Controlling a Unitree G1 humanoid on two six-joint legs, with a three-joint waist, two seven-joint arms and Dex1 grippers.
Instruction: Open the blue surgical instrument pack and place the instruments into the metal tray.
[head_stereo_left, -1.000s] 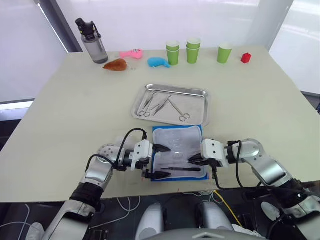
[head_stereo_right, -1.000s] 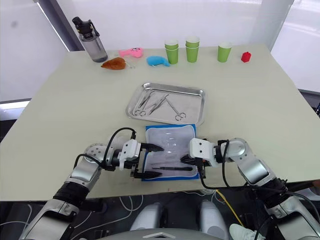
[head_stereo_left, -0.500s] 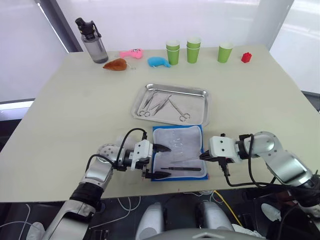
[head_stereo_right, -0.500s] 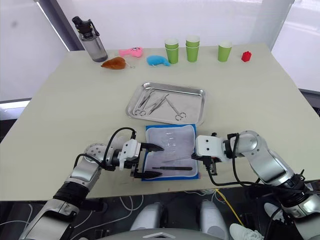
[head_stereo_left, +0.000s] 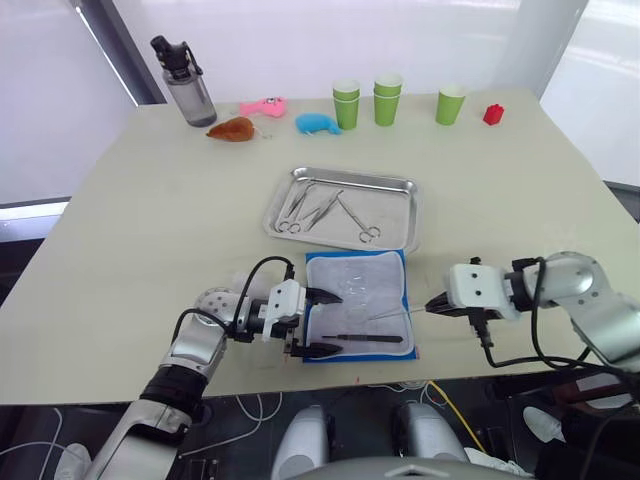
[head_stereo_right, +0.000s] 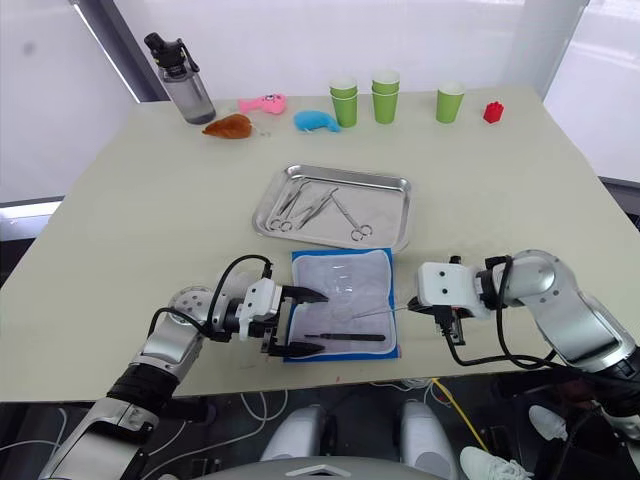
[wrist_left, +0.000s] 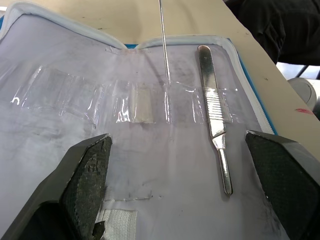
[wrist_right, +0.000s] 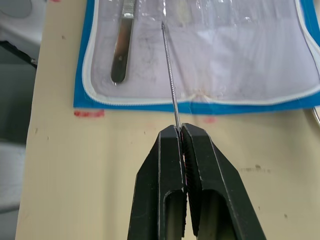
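Note:
The blue surgical instrument pack (head_stereo_left: 358, 290) lies open near the table's front edge, white lining up. My left gripper (head_stereo_left: 336, 322) stands open over its left edge, fingers (wrist_left: 85, 175) apart above the lining. A flat metal handle (wrist_left: 214, 115) stays tucked in a clear pocket. My right gripper (head_stereo_left: 432, 306) is to the right of the pack, shut on the end of a thin silver probe (wrist_right: 170, 75). The probe's far tip still reaches over the lining. Behind the pack, the metal tray (head_stereo_left: 400, 184) holds two ring-handled instruments (head_stereo_left: 325, 208) and a pair of tweezers.
Along the far edge stand a dark water bottle (head_stereo_left: 184, 81), green cups (head_stereo_left: 387, 100), a red block (head_stereo_left: 491, 115), and blue (head_stereo_left: 316, 124), pink (head_stereo_left: 262, 106) and brown (head_stereo_left: 232, 129) toys. The table's front edge runs just below the pack.
My right gripper has drawn back to the right, off the pack, pulling the thin probe out of its pocket. The left gripper has stayed put.

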